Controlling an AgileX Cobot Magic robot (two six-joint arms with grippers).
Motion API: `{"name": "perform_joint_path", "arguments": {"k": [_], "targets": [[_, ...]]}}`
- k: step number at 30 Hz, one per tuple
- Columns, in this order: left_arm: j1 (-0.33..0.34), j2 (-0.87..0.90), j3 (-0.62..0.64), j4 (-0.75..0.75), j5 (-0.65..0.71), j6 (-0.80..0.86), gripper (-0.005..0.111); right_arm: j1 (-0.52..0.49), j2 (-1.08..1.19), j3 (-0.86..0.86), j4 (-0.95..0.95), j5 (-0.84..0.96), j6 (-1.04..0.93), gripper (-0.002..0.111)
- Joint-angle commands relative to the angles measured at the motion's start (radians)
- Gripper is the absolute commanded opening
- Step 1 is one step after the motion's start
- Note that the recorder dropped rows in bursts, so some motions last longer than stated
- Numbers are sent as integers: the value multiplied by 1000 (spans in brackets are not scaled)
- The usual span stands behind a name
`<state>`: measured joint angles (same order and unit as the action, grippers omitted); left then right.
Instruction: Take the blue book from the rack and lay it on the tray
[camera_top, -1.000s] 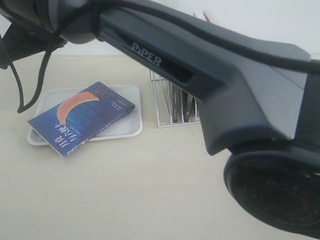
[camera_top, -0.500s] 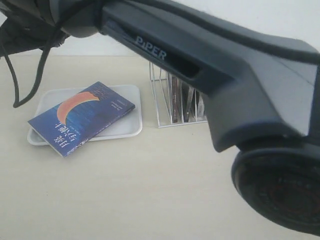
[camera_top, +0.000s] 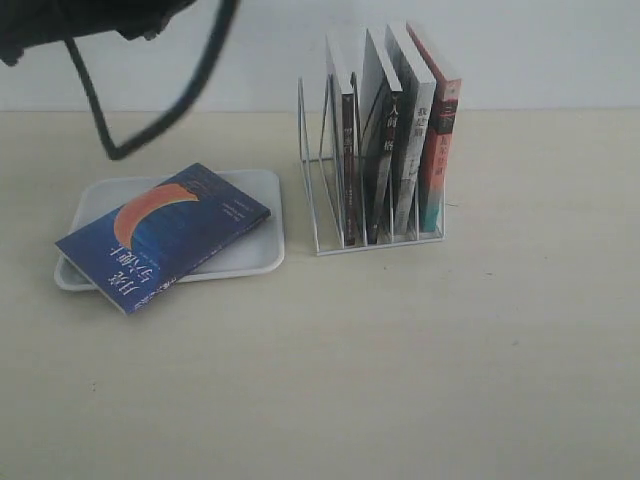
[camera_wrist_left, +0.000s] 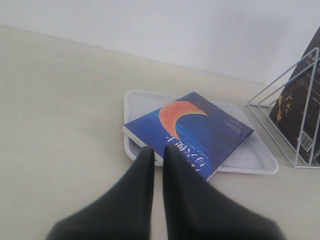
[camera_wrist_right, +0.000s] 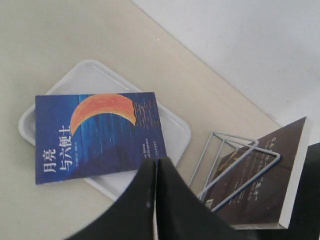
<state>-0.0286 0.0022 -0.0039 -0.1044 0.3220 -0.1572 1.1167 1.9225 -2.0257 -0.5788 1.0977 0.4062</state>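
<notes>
1. The blue book (camera_top: 165, 235) lies flat and cover-up on the tray (camera_top: 255, 262), out of the rack (camera_top: 312, 205).
2. In the exterior view its long axis runs on a diagonal, from near-left to far-right, askew to the tray's left-to-right length.
3. The end with the white characters points near-left and overhangs the tray's front-left rim. The orange crescent sits toward the far end.
4. The rack stands just right of the tray, with four upright books (camera_top: 395, 130) in its slots.
5. The left pincer (camera_wrist_left: 159, 150) hangs above the desk well back from the book, fingers almost pressed together and pinching nothing.
6. The right pincer (camera_wrist_right: 155, 162) is pressed together too, and empty.
7. The desk (camera_top: 400, 380) is pale, light wood-toned and matte, and behind it is a plain white wall (camera_top: 540, 50).
</notes>
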Motion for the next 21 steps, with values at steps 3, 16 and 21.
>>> {"name": "perform_joint_path", "arguments": {"k": [3,16,21], "targets": [[-5,-2,4,-4,-10,-3,6,-2,-205,371,-106,-228,12,0],[-5,-2,4,-4,-10,-3,6,-97,-709,1087,-278,-549,198,0],[-5,-2,4,-4,-10,-3,6,-230,-927,1302,-278,-581,353,0]]}}
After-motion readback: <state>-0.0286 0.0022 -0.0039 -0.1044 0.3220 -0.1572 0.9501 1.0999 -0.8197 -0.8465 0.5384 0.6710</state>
